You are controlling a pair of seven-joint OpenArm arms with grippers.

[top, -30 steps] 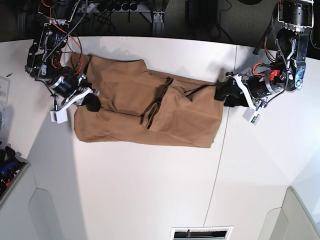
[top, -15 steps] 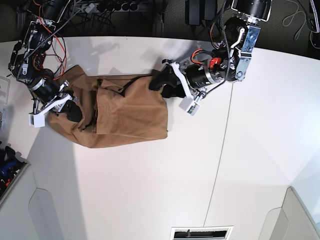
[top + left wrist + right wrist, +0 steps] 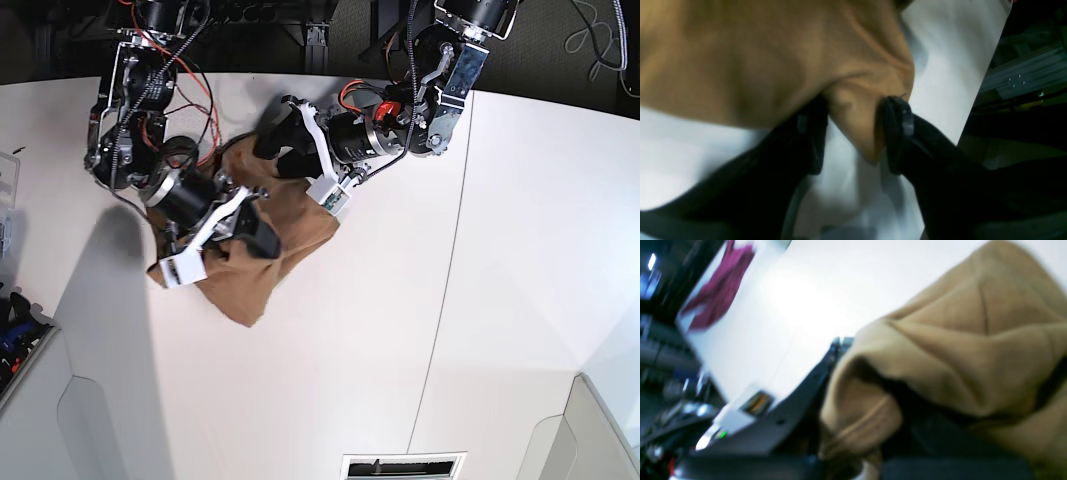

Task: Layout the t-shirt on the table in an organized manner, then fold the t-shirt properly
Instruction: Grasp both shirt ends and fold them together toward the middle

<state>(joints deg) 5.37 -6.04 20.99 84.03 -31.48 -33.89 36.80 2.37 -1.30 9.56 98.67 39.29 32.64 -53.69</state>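
The tan-brown t-shirt (image 3: 270,255) lies bunched in a crumpled heap on the white table (image 3: 400,330), left of centre. My left gripper (image 3: 280,140) sits at the heap's upper edge. In the left wrist view a fold of the t-shirt (image 3: 756,50) hangs between the two black fingers of that gripper (image 3: 853,106). My right gripper (image 3: 255,228) moves above the middle of the heap, shut on cloth. In the right wrist view, which is blurred, the t-shirt (image 3: 973,350) bulges up beside a grey finger (image 3: 806,396).
A thin dark seam (image 3: 440,300) runs down the table right of the shirt. A bin with small items (image 3: 15,335) sits at the left edge. A dark red cloth (image 3: 716,283) lies near the table's far edge. Cables and frames stand behind the table.
My left gripper swept from the table's right to the left, dragging the shirt's edge along. My right gripper moved toward the centre. The spread shirt has become a bunched heap.
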